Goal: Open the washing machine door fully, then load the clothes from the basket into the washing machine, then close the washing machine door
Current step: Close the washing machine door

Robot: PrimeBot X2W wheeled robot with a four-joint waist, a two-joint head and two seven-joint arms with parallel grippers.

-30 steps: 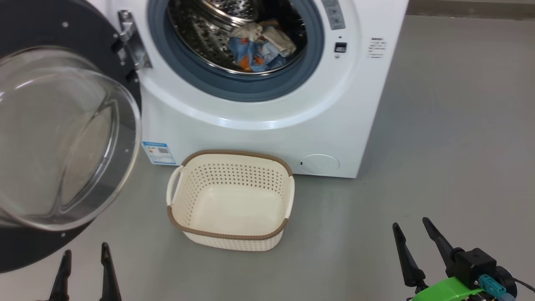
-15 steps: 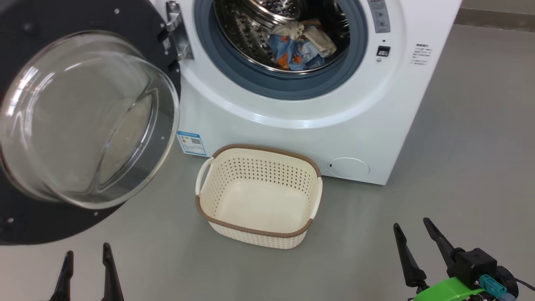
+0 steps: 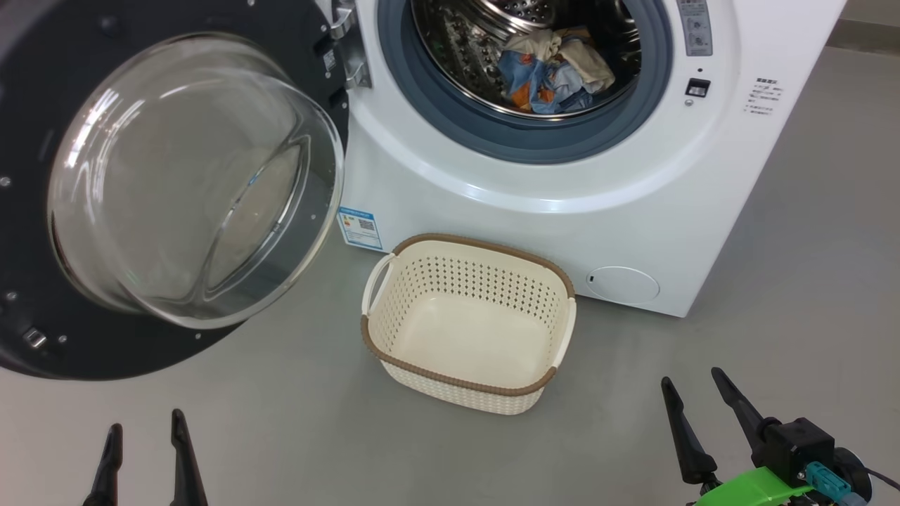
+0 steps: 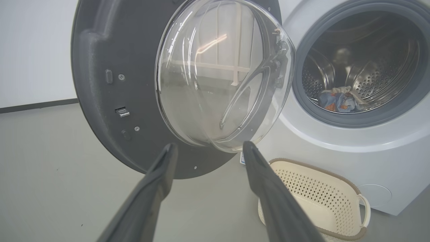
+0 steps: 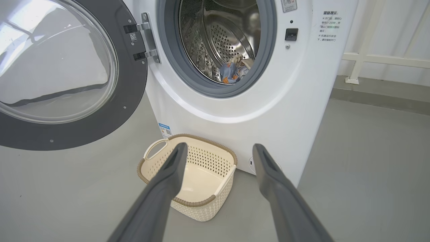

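Head-camera shift, not object motion: over the last second the whole head view has slid sideways, so that the washing machine [image 3: 534, 232], the basket [image 3: 464, 383] and the washing machine door [image 3: 190, 183] all sit further right in the picture by the same amount, while both grippers keep their places at the bottom edge. Reads as the robot turning toward the door side; nothing on the floor [image 3: 773, 316] has moved. Door stands swung wide on its hinge [image 3: 348, 42], inner face and glass bowl toward the robot, more of its black ring now in view. The basket sits on the floor just in front of the machine, below the opening, and is empty. The clothes [image 3: 555, 74], blue with orange plus cream pieces, lie in a heap low in the steel drum, inside the gasket [image 3: 520, 140]. Left gripper [image 3: 145, 419] has its jaws spread wide and holds nothing; right gripper [image 3: 690, 374] likewise, wide and empty; both well apart from door and basket. Judgement: opening and loading look finished, only closing the door is left. The turn suits that, since the left wrist view already looks straight at the door's inner face. Likely need: contact on the door's far edge and a push through the arc.
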